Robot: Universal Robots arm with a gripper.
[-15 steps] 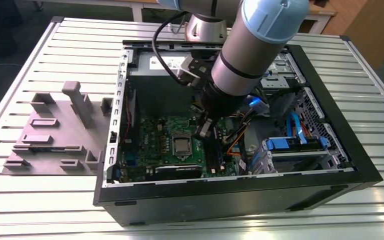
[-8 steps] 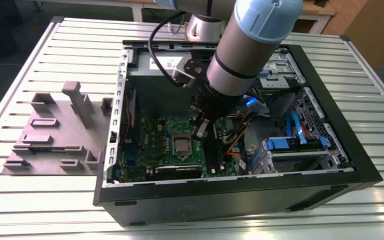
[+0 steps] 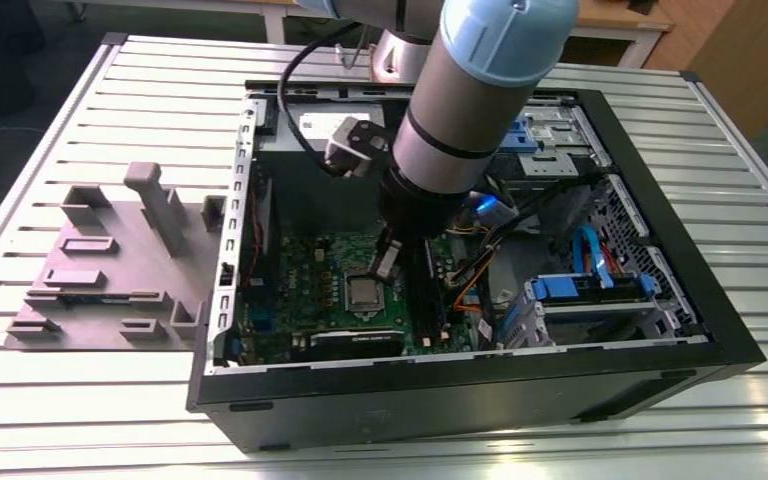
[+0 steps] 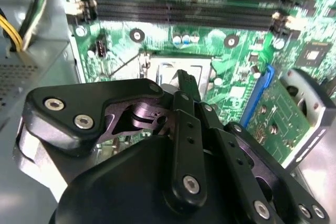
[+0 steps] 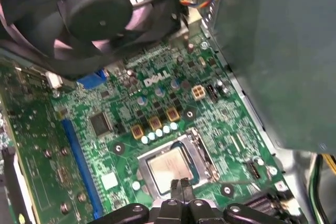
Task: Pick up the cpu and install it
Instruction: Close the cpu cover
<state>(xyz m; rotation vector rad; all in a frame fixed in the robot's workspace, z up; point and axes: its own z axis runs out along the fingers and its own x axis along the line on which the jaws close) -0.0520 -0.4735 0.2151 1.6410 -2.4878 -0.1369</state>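
The cpu (image 5: pixel 167 165) is a small silvery square lying flat inside the metal socket frame (image 5: pixel 202 153) on the green motherboard (image 5: pixel 173 98). In the exterior view the cpu (image 3: pixel 359 291) shows in the middle of the board inside the open computer case. My gripper (image 5: pixel 178 184) hangs just above the socket's edge, its two thin black fingertips pressed together with nothing between them. The exterior view has the gripper (image 3: pixel 384 265) reaching down from the arm, right over the socket. In the second wrist view the gripper (image 4: pixel 186 80) points at the socket area, and its black linkage hides most of the board.
A black fan (image 5: pixel 94 9) hangs over the board's edge, away from the socket. Long memory slots (image 4: pixel 184 11) run beside it. An expansion card (image 5: pixel 31 145) stands at the board's side. Case walls (image 3: pixel 491 385), cables and blue drive caddies (image 3: pixel 591 285) ring the arm. A grey fixture (image 3: pixel 117 260) sits outside the case.
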